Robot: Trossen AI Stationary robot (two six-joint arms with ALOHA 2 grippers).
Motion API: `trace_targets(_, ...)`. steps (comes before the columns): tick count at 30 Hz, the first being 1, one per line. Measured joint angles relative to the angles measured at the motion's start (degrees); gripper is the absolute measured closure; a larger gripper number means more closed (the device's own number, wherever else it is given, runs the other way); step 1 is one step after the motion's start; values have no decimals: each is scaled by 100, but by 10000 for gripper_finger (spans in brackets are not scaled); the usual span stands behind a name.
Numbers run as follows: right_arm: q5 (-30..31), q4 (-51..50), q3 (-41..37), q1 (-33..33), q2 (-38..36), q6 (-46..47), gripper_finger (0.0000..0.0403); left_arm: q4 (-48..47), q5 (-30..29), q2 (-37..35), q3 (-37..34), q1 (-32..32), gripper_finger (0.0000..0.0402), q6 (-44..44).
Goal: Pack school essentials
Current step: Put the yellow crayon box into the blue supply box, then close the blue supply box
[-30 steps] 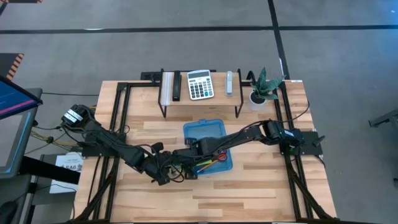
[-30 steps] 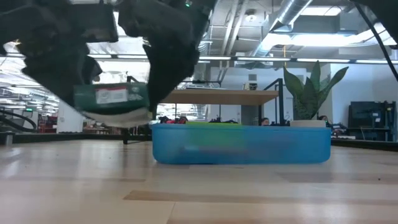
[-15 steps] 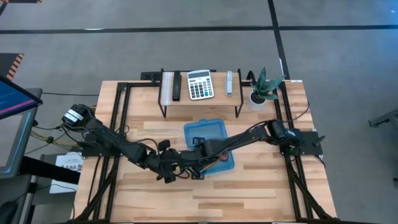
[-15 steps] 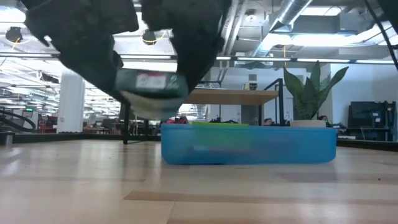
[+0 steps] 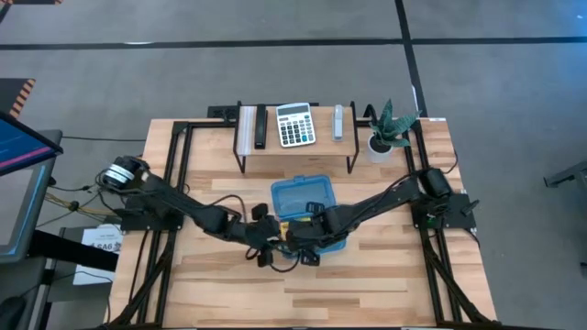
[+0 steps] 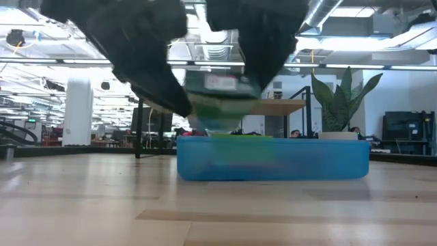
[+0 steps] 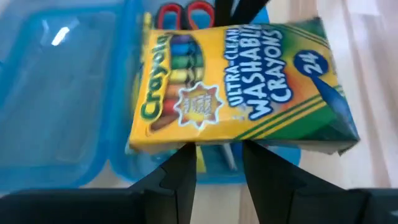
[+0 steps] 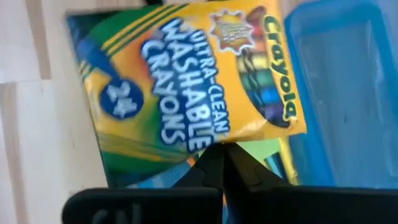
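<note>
left claw (image 7: 216, 163): your left claw is part open at the near edge of the crayon box (image 7: 239, 87), not gripping it, above the blue bin (image 7: 59, 106). in the high view the claw (image 5: 267, 247) sits at the bin's front left corner.
right claw (image 8: 219, 163): your right claw is closed, its tips pinching the edge of the crayon box (image 8: 186, 87). in the high view it (image 5: 305, 249) sits at the front edge of the bin, close beside the left claw.
crayon box: yellow and green, lifted clear of the bench (image 6: 82, 198); in the low view it (image 6: 220, 92) hangs just above the rim of the blue bin (image 6: 273, 158), over the bin's left end.
blue bin: it (image 5: 295, 197) stands on the bench (image 5: 385, 284) near the middle, in front of the shelf (image 5: 295, 145).
inside the bin: you can see the red-handled scissors (image 7: 185, 14) past the far edge of the crayon box, and a patch of lime green (image 8: 264, 148) under the box's edge; what that patch belongs to cannot be told.
shelf: a raised shelf at the back of the bench carries the calculator (image 5: 294, 124).
plant: the potted plant (image 5: 389, 126) stands at the shelf's right end, well apart from both claws.
</note>
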Motion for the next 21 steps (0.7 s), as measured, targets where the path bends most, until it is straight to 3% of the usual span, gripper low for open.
trace_targets(6, -9, 498, -775, -22, -297, 243, 386, -430, 382, 716, 625, 124, 283, 184)
trace_targets(13, -1, 388, -991, 10, -326, 359, 385, -1266, 188, 700, 917, 135, 283, 189)
trace_targets(17, 314, 114, -999, 112, -489, 333, 385, -1617, -187, 411, 888, -56, 283, 78)
trace_targets(21, 931, 47, -1023, 330, -979, 331, 387, -1548, -918, 32, 640, -406, 283, -105)
